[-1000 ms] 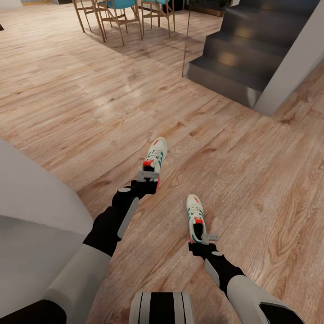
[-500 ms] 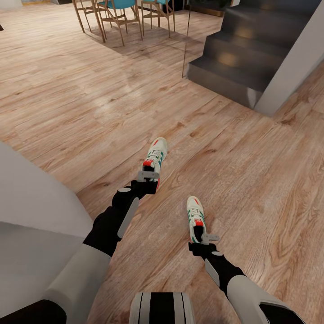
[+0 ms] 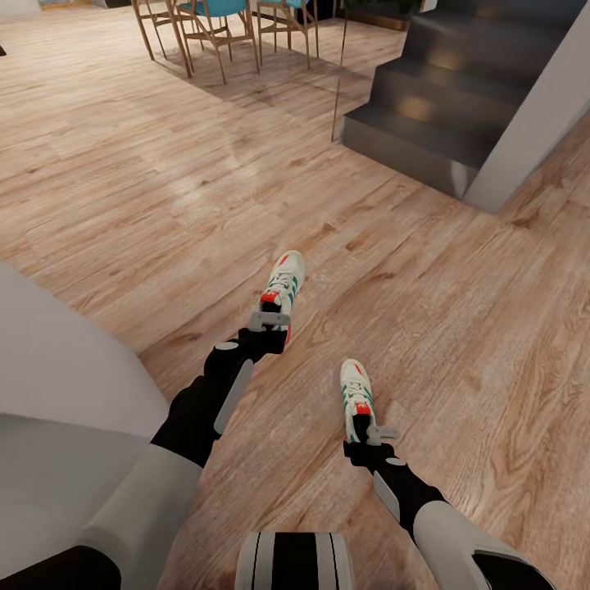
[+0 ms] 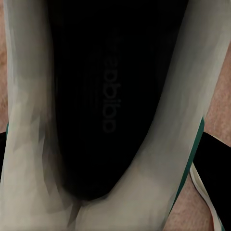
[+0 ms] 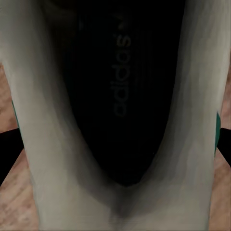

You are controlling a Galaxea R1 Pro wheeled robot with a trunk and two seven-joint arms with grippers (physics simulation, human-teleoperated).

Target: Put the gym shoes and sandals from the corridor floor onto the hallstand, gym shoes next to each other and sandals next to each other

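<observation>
Two white gym shoes with green stripes and red-orange accents are held over the wood-plank corridor floor (image 3: pixel 459 328). My left gripper (image 3: pixel 270 318) is shut on the heel of the left gym shoe (image 3: pixel 284 283), whose toe points away from me. The right gripper (image 3: pixel 375 432) is shut on the heel of the right gym shoe (image 3: pixel 355 392). Each wrist view looks into a shoe's dark insole (image 4: pixel 106 96) (image 5: pixel 120 86) framed by its white collar. The sandals and the hallstand are out of view.
A pale grey-white surface (image 3: pixel 57 385) stands close at my left. Dark stairs (image 3: pixel 442 98) and a white pillar (image 3: pixel 533 115) rise at the back right. Wooden chairs with teal seats (image 3: pixel 221 24) stand at the far back. Open floor lies ahead.
The toe of the right shoe sits very slightly lower in the picture, and so does the pale surface's edge at the left. The left arm has not moved.
</observation>
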